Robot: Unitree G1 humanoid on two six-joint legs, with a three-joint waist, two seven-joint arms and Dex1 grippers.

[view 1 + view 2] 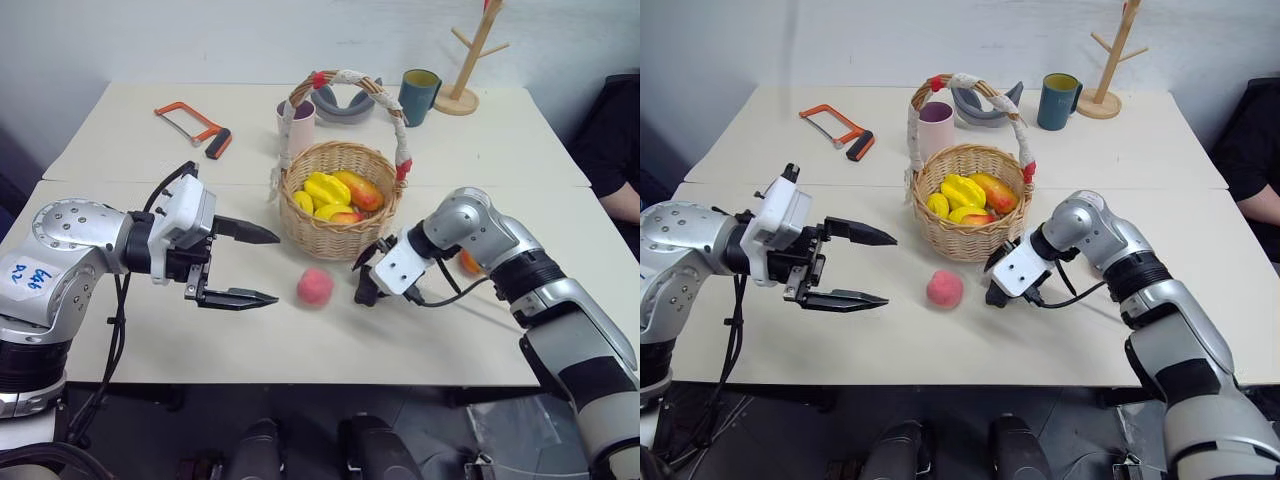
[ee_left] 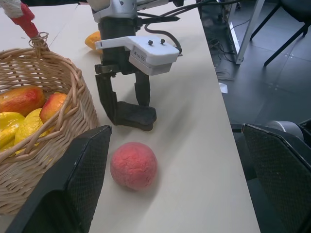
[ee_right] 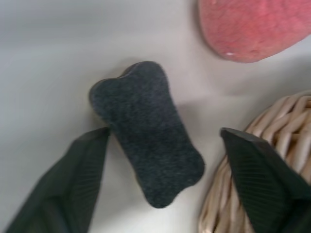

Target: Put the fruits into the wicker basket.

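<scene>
Pink-red and matte, the peach point(image 1: 315, 286) sits alone on the pale surface point(image 1: 150, 330), just in front of the basket point(image 1: 340, 225) and apart from it. Its skin looks slightly rough and mottled, round with no stem showing. The basket is tan woven wicker, its arched handle point(image 1: 345, 78) wrapped in white cloth with red ties; inside lie yellow pieces and an orange-red mango point(image 1: 360, 190). Another orange fruit point(image 1: 468, 262) peeks out behind the right arm.

Beside the peach, the right end effector point(image 1: 362, 280) points down at a small black bone-shaped block point(image 3: 148, 158) lying flat on the surface, close to the basket's wall. Its fingers point(image 3: 63, 184) straddle the block with a gap on each side, so it is parted and grasps nothing. The left end effector point(image 1: 245, 265) hangs level on the peach's other side, fingers spread wide and empty, aimed toward the peach.

Farther back stand a pink cup point(image 1: 296, 122), a dark teal mug point(image 1: 420, 95), a wooden rack point(image 1: 470, 60) and an orange hacksaw point(image 1: 195, 125).
</scene>
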